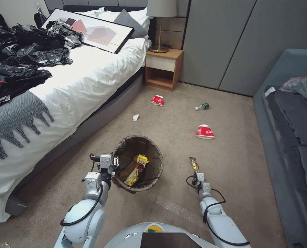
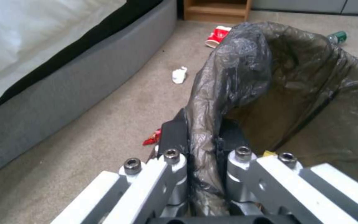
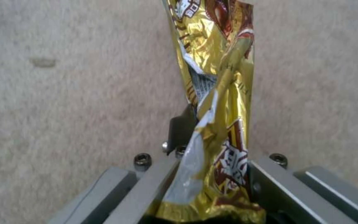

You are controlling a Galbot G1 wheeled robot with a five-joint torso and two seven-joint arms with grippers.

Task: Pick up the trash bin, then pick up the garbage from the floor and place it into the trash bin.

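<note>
Beige carpet [image 1: 181,213] lies beside the bed [image 1: 91,75]. Over it, the trash bin [image 1: 138,168] hangs by its lined rim, clamped in the left end effector [image 2: 202,137]. Right end effector [image 3: 212,137] pinches a gold snack wrapper [image 3: 216,93], long axis pointing away from the robot.

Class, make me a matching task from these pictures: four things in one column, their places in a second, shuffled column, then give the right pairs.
Things:
1. trash bin
2. gold snack wrapper
3. green bottle
4. lamp

Places:
A. on the wooden nightstand
B. lying on the carpet near the grey wall panels
C. rim clamped in the left pincer
D. pinched in the right pincer

Pairs: 1-C, 2-D, 3-B, 4-A
</note>
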